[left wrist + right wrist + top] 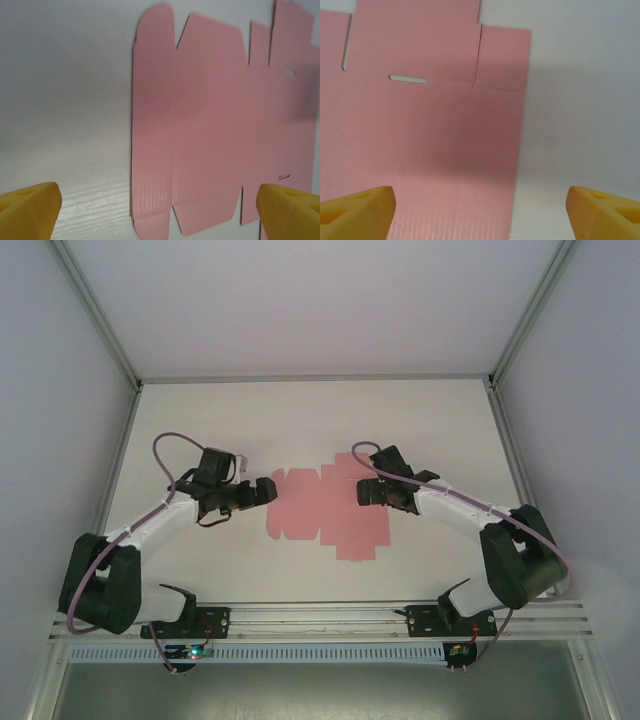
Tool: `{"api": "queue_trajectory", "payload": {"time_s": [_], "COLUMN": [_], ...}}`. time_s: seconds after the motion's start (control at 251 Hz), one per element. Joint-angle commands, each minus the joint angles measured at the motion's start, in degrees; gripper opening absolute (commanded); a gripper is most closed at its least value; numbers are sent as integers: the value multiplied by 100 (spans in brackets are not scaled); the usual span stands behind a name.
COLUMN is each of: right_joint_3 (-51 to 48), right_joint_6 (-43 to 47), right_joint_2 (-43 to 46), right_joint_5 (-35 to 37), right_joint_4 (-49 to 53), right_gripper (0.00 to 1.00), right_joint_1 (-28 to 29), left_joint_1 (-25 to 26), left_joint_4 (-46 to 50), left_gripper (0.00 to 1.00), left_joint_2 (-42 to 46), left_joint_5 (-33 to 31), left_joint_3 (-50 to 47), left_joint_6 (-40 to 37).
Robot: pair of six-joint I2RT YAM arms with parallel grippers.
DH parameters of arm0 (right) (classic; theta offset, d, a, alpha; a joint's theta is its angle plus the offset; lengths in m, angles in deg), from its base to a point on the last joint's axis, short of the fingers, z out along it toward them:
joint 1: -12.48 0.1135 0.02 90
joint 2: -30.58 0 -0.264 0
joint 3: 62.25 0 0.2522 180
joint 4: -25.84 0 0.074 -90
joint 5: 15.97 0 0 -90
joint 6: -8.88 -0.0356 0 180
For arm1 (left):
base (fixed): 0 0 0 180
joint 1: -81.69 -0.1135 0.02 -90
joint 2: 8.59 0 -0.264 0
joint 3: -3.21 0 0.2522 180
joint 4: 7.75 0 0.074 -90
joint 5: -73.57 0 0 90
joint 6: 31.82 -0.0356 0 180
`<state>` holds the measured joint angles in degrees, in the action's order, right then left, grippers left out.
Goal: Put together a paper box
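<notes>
I count one paper box [325, 515] on the white desk [300, 420]. It is a flat, unfolded pink die-cut sheet with flaps and creases, lying near the middle of the desk between my two arms.

The left arm [150, 525] reaches in from the sheet's left side, and the left jaws sit just at that edge. On the left wrist camera the sheet [210, 125] lies flat below two yellow fingertips [30, 210] spread wide with nothing between them. One is over bare desk and one is over the card. I count two small slots [287, 72] in the card there.

The right arm [470, 510] comes in from the other side, and the right jaws hang over the sheet's upper right part. On the right wrist camera two yellow fingertips [355, 212] also stand wide apart and grip nothing. The sheet's [420, 125] right edge runs between them, and I count one slot [407, 79]. Neither pair touches the card.
</notes>
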<state>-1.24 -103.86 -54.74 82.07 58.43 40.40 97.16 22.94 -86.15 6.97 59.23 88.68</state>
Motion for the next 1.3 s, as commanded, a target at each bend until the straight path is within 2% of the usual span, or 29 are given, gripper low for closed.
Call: {"api": "queue_trajectory", "payload": {"time_s": [0.0, 0.12, 0.339, 0.463, 0.623, 0.71, 0.822, 1.066, 1.297], "right_joint_3": [171, 152, 68, 13, -67, -148, -188, -228, -116], "right_joint_6": [-249, -381, -567, -562, -545, -592, -593, -608, -436], "right_joint_2": [-192, -429, -845, -944, -1077, -1143, -1137, -579, 24], "right_joint_5": [-114, -339, -239, -298, -407, -541, -660, -521, -471], "right_joint_4": [214, 25, -110, -215, -382, -552, -573, -431, -484], "right_gripper": [86, 79, 66, 66, 65, 64, 60, 61, 66], "right_joint_1": [63, 106, 170, 170, 172, 169, 157, 143, -196], "left_joint_1": [120, 166, 273, 276, 306, 374, 430, 510, 515], "left_joint_4": [355, 425, 538, 573, 233, 337, 460, 444, 393], "left_gripper": [100, 100, 98, 96, 91, 91, 88, 87, 85], "left_joint_2": [-297, -582, -897, -1147, -1465, -1591, -1757, -1834, -1868], "left_joint_5": [184, 304, 304, 187, 626, 359, 348, 178, 205], "left_joint_3": [321, 478, 677, 765, 796, 856, 911, 872, 811], "left_joint_6": [1, 6, -66, -114, -9, -61, -110, -80, -99]}}
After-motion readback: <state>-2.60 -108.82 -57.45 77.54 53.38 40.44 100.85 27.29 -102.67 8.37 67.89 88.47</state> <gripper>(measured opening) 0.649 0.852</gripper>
